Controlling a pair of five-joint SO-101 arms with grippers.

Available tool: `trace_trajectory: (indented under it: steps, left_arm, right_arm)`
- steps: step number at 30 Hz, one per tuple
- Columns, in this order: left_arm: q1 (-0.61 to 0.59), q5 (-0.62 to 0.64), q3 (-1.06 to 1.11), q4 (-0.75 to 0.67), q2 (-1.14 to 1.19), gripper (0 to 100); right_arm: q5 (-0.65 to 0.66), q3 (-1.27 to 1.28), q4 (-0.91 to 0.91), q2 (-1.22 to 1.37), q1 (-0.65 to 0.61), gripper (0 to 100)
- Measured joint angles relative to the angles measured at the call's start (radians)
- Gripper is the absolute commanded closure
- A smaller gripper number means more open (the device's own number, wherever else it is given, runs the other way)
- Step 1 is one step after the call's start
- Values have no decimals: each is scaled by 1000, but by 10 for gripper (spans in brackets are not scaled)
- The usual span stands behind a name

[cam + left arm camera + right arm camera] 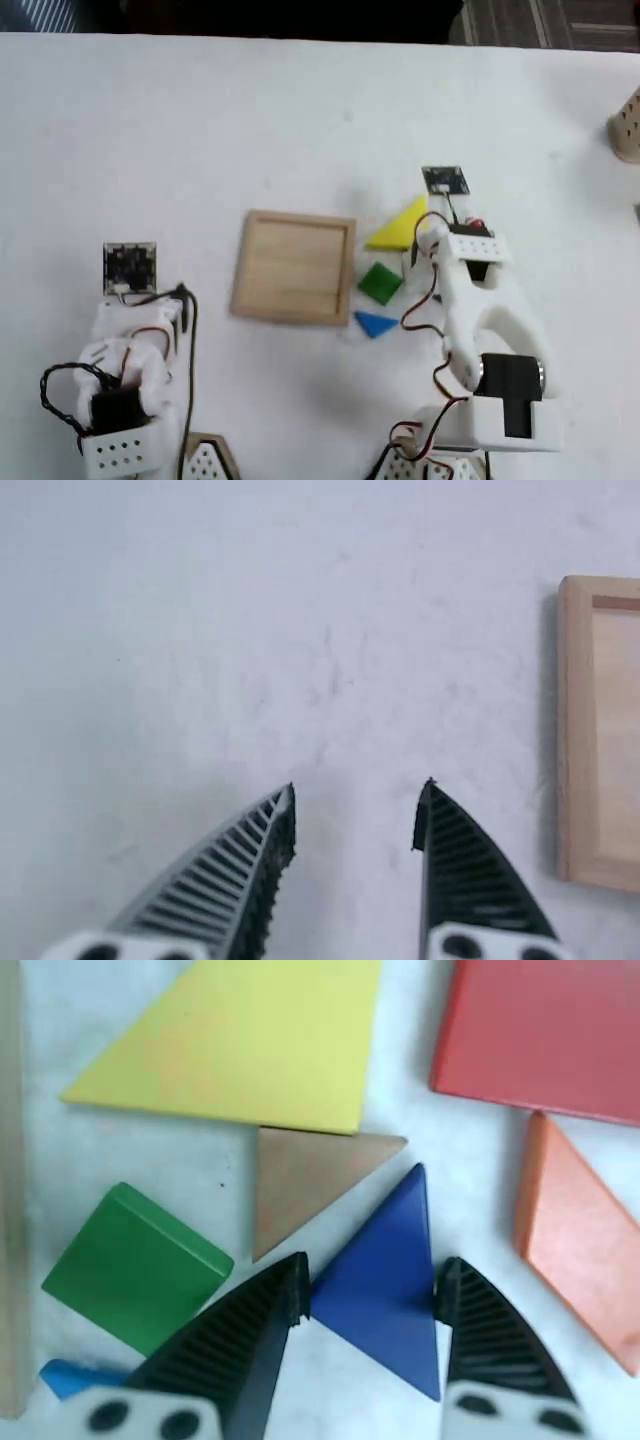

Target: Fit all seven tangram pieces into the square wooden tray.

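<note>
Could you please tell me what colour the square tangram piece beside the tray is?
Green; the square piece shows best in the right wrist view.

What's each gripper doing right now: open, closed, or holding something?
Left gripper: open, holding nothing, beside the wooden tray.
Right gripper: open, one finger on either side of the dark blue triangle.

Head count

One tray (293, 266). Seven pieces: four sure triangles, namely yellow triangle (250, 1050), brown triangle (300, 1185), dark blue triangle (385, 1290) and light blue triangle (375, 323); one green square (130, 1265); one red piece (545, 1030) and one orange piece (580, 1240), shapes cut off. Two arms, left arm (125, 375) and right arm (490, 320), one gripper each: left gripper (359, 788), right gripper (373, 1261).
</note>
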Motion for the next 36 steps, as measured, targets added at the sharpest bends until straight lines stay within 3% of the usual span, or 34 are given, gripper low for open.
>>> trace_trajectory:
  steps: [4, 10, 20, 27, 36]
  left_arm:
    - [0, 0, 0, 0, 0, 793]
    - [0, 0, 0, 0, 0, 793]
    - [0, 0, 0, 0, 0, 793]
    - [0, 0, 0, 0, 0, 793]
    - [0, 0, 0, 0, 0, 793]
  right_arm:
    - [61, 0, 0, 0, 0, 784]
    - [117, 0, 0, 0, -9, 679]
    - [278, 0, 0, 0, -11, 761]
    - [417, 3, 0, 0, -11, 763]
    - [451, 3, 3, 0, -23, 762]
